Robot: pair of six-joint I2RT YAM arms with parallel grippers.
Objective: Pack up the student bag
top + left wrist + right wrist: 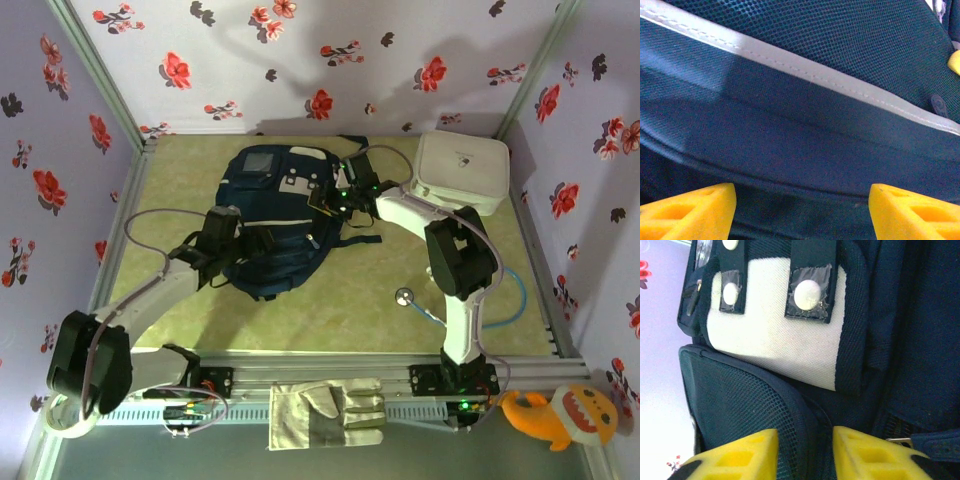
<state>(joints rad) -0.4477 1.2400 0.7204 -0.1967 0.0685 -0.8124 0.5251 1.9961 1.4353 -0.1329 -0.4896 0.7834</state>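
My left claw (802, 202) is spread wide, close over the student bag (272, 215). My right claw (805, 445) is narrowed around a mesh-pocket seam, and I cannot tell if it pinches. The bag lies mid-bench (350, 320), long axis near-to-far, grey panel farthest.

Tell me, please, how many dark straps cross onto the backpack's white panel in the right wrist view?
2: a wider strap near the white panel's right, a narrower strap at its left edge, each ending in a white snap. More may lie beyond the frame.
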